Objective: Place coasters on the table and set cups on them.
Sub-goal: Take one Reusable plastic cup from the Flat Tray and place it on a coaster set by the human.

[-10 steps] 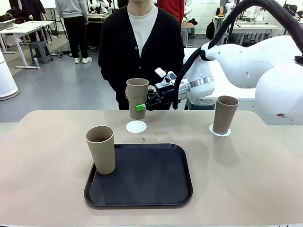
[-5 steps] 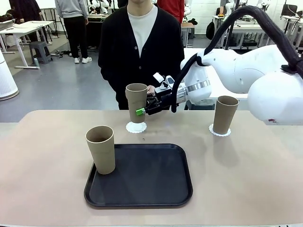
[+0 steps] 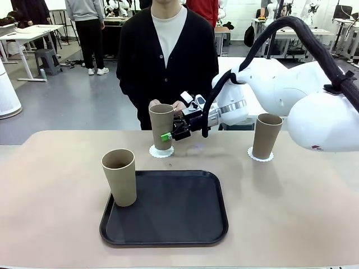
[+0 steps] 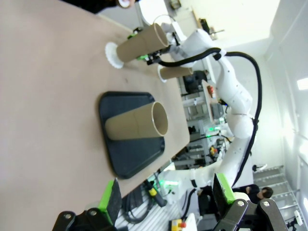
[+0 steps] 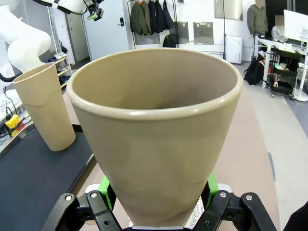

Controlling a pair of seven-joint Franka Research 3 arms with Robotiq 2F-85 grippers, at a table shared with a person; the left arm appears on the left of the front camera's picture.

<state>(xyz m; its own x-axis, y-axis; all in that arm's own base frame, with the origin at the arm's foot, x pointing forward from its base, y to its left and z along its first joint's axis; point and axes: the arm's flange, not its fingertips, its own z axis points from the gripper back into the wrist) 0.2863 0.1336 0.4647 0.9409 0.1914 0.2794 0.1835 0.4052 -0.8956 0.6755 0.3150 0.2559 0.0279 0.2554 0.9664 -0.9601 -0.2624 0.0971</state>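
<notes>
We find the right gripper [image 3: 166,135] clamped on the middle cup [image 3: 161,124]. Its green pads press the lower wall from either side (the right wrist view shows a green pad on each side of the cup's base). The right arm reaches in from the right side to the far centre of the table [image 3: 56,168].

The middle cup stands upright over the centre coaster [image 3: 161,151], whose scalloped edge shows around the cup's base. We cannot tell whether the base rests fully on the disc or sits just above it.

The right cup [image 3: 265,136] stands upright on the right coaster [image 3: 259,158] at the far right, well apart from the gripper.

The left cup [image 3: 119,177] stands upright on the left part of the black tray [image 3: 168,224], which lies at the near centre of the table.

The left gripper [image 4: 166,195] has its fingers spread apart, with nothing between them. Its camera looks across the table toward the tray and the cups.

A person [image 3: 167,61] stands at the far side, just behind the middle cup.
</notes>
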